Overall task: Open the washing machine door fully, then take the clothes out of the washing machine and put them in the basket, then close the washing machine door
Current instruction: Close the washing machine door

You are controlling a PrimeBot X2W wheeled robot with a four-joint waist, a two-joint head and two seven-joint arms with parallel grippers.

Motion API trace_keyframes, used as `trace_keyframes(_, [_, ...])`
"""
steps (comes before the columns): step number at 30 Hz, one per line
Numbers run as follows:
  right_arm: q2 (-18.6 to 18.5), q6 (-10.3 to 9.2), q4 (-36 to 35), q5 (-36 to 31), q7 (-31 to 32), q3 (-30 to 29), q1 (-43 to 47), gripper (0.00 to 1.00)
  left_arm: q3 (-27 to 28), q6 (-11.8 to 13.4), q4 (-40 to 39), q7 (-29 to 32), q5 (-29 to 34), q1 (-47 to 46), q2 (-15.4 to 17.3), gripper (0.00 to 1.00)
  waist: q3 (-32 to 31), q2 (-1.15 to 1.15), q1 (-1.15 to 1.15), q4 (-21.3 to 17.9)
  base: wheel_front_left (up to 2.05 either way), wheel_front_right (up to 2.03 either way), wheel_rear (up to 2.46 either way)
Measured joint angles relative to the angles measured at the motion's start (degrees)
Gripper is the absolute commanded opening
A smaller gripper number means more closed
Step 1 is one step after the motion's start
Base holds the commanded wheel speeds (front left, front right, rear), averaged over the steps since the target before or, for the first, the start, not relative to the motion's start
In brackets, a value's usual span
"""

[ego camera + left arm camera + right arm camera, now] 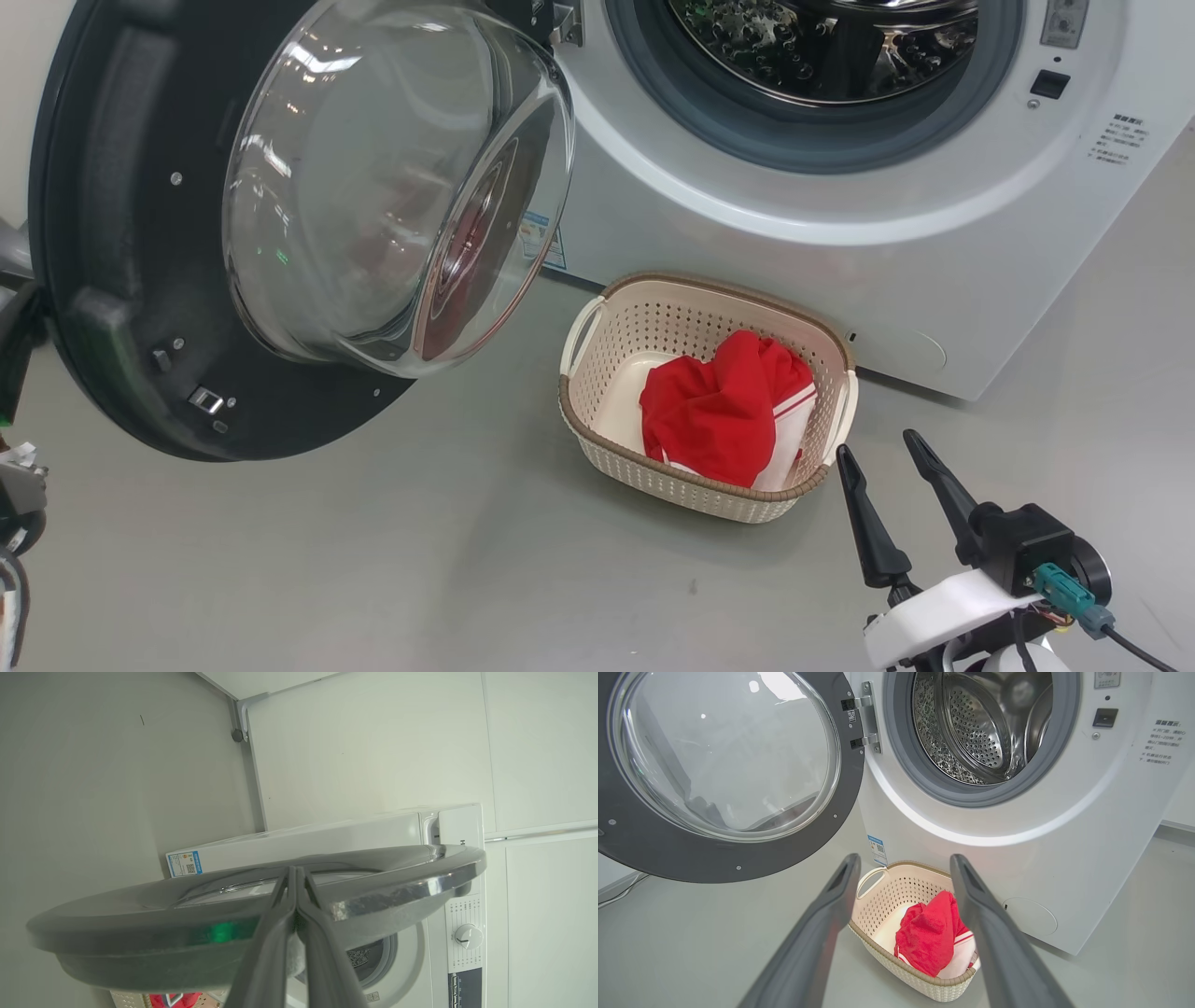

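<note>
Now, clothes (719,411) in the basket (653,281)
Left gripper (295,870) closed at washing machine door (103,233); right gripper (878,443) spread, empty

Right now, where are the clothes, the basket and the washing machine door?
clothes (714,411), head view, red heap's middle
basket (672,322), head view, perforated back wall
washing machine door (103,233), head view, black rim

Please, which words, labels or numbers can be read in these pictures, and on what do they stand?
"H": washing machine control panel, rest hidden.
The blue label sticker: too small to read.
The Chinese notice on the machine front: too blurred.
Print round the dial: too small.
</note>
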Motion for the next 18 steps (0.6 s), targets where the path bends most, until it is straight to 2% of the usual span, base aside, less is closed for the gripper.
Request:
trace_keyframes(9, [0.0,0.0,-0.1,0.0,0.0,-0.1,-0.7,1.0,-1.8,-2.6,0.0,5.5,-2.3,-0.2,0.1,0.0,0.5,0.0,0.0,-0.2,0.0,0.0,0.0])
trace_keyframes(18, [0.0,0.0,-0.1,0.0,0.0,-0.1,-1.1,1.0,-3.3,-5.1,-1.8,12.7,-7.0,-0.1,-1.8,0.0,0.7,0.0,0.0,-0.7,0.0,0.0,0.0])
